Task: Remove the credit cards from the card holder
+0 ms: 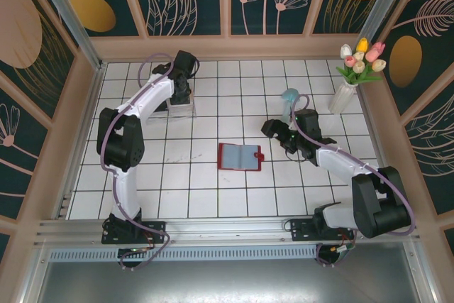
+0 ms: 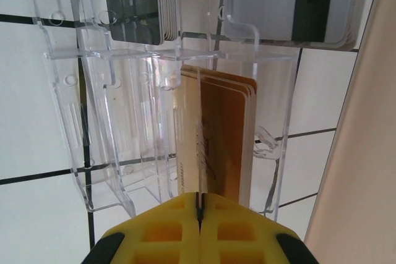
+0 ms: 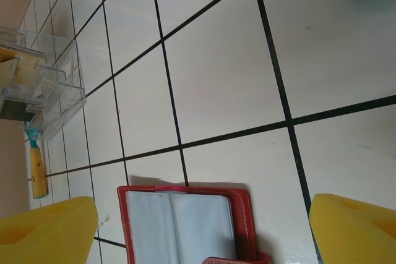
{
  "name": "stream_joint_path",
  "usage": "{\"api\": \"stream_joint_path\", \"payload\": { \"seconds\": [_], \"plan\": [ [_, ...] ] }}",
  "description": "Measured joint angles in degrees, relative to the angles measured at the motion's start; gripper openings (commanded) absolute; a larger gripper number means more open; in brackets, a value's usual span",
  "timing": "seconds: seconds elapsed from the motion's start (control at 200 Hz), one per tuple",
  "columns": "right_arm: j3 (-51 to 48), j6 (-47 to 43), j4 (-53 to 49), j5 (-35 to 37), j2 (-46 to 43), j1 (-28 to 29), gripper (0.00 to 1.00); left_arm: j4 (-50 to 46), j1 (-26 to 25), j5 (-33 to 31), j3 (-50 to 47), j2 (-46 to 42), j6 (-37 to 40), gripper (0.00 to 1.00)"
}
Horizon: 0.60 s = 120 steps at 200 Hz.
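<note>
The red card holder (image 1: 240,155) lies open on the white tiles at mid table, its pale grey-blue pockets (image 3: 179,224) facing up. My right gripper (image 1: 279,135) hovers just right of it, open, with its yellow fingers (image 3: 49,227) spread either side of the holder. My left gripper (image 1: 182,94) is at the far left over a clear plastic box (image 1: 181,108). There it (image 2: 200,197) is shut on a thin credit card seen edge-on, which stands in a slot of the box beside yellowish-tan cards (image 2: 226,134). Grey cards with dark stripes (image 2: 291,4) stand in farther slots.
A white vase of tulips (image 1: 345,90) stands at the back right, with a teal object (image 1: 289,97) left of it. The clear box (image 3: 49,85) sits close to the wooden back wall (image 2: 365,153). A teal-and-yellow tool (image 3: 37,168) lies beside it.
</note>
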Motion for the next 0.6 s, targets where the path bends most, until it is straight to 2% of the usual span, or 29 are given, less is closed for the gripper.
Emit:
{"api": "stream_joint_path", "payload": {
  "seconds": [0.295,0.52,0.601],
  "plan": [
    [0.0,0.0,0.0,-0.1,0.0,0.0,0.9,-1.3,0.0,0.7,3.5,3.9,1.2,0.07],
    [-0.3,0.0,0.0,-0.1,0.0,-0.1,0.9,-1.7,0.0,0.5,4.0,4.1,2.0,0.21],
    [-0.3,0.0,0.0,-0.1,0.0,-0.1,0.9,-1.7,0.0,0.2,4.3,4.1,2.1,0.23]
  ]
}}
